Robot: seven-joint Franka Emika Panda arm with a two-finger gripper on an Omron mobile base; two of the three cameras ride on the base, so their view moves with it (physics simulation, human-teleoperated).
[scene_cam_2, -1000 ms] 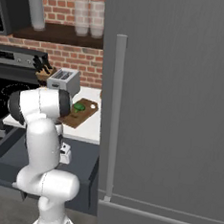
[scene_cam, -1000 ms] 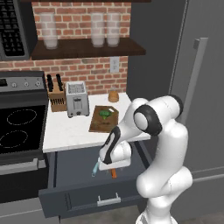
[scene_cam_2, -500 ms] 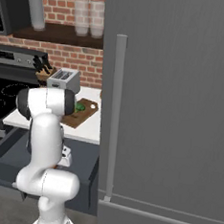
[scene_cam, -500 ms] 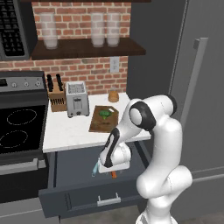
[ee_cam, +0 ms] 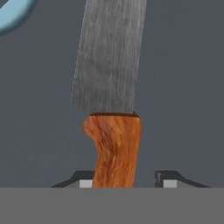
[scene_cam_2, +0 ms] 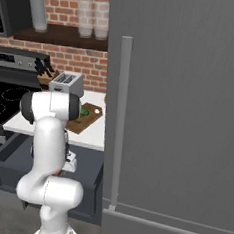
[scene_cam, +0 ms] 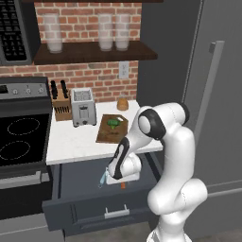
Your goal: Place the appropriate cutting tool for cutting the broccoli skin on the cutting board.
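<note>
**Robot arm reaching into an open kitchen drawer over a small knife**

A white robot arm is bending down from its base in front into an open dark-grey drawer (scene_cam: 71, 182). Its end effector (ee_cam: 127, 183) is sitting low over a small knife (ee_cam: 111, 109) with an orange wooden handle and a short grey blade, which is lying flat on the drawer floor. In the hand view, the handle is running between the two dark fingertips (ee_cam: 168, 178); the left tip is appearing to touch it, while a gap is showing on the right, so a firm grip cannot be confirmed. A light-blue peeler (ee_cam: 13, 13) is lying near the blade. On the white bench (scene_cam: 71, 142) above, a brown wooden cutting board (scene_cam: 109, 132) is carrying a small green broccoli floret (scene_cam: 113, 123), just beside a silver toaster (scene_cam: 83, 107) and a knife block (scene_cam: 60, 106).
</note>
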